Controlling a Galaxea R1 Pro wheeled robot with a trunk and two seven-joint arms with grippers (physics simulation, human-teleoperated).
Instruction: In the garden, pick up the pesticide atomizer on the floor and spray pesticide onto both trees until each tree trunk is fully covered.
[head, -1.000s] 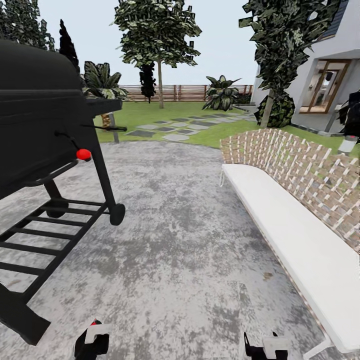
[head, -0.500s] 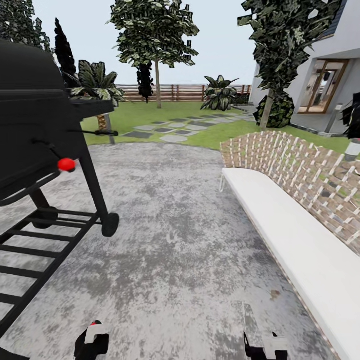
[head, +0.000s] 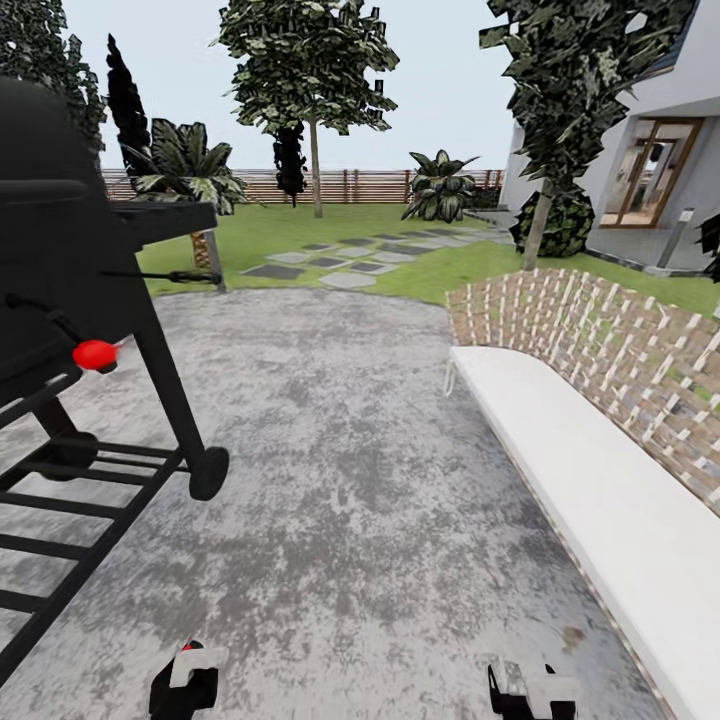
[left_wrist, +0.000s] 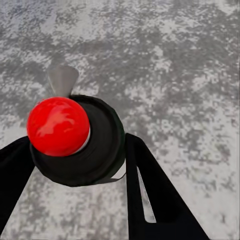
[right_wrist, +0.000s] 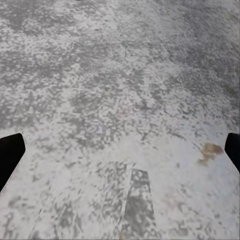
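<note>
We see one pesticide atomizer (left_wrist: 75, 140) clamped in our lowered left gripper (left_wrist: 75, 160), our right gripper (right_wrist: 120, 150) spread wide and bare above the floor (head: 380, 480), several trees (head: 312, 80) ahead.

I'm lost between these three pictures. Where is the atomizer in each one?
Head view: at the bottom edge, left of centre; only the top of the atomizer with its red dot peeks up.
Left wrist view: centre-left, seen from above, the atomizer clamped between the left fingers.
Right wrist view: bare floor between the spread right fingers.
Shared landmark: the blotched grey floor; its brown stain also shows in the right wrist view.
</note>
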